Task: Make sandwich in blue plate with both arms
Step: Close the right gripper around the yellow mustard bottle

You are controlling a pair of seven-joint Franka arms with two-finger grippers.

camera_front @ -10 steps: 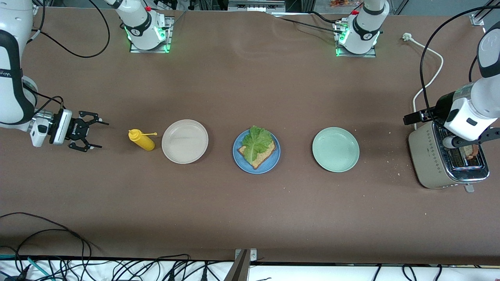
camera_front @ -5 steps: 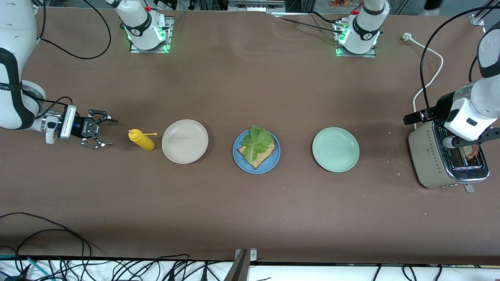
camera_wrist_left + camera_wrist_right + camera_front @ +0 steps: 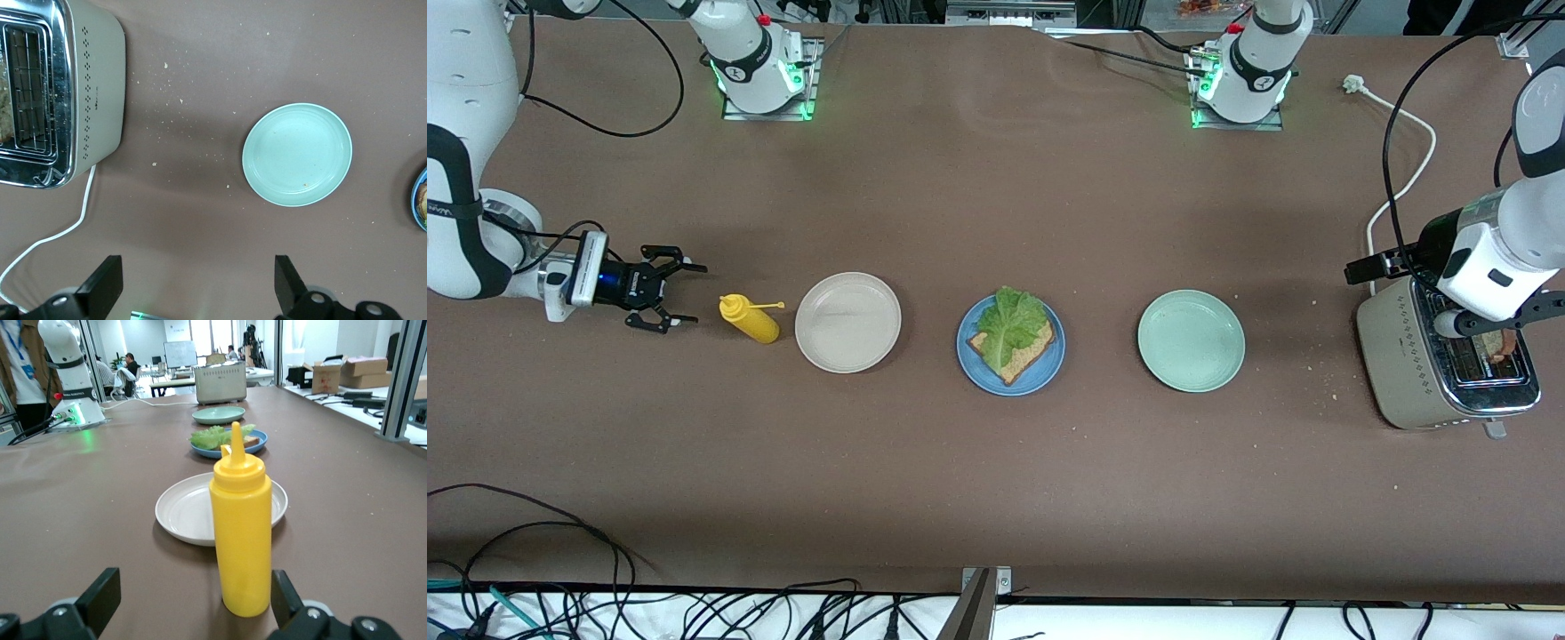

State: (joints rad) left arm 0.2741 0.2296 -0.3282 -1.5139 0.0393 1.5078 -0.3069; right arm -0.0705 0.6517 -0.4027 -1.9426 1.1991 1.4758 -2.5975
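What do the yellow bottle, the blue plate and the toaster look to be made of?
Yellow bottle: probably soft plastic, smooth and matte, one opaque colour with a moulded nozzle cap. Blue plate: likely plastic, given its even colour, thin low rim and dull sheen, though glazed ceramic cannot be ruled out. Toaster: a beige painted or plastic shell with punched dot patterns, and a mirror-bright metal top around the slots.

Right end effector lies low and level, fingers spread; left end effector hangs spread, pointing down.

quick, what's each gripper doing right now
Left gripper: open, empty, above the toaster.
Right gripper: open, empty, beside the yellow bottle.
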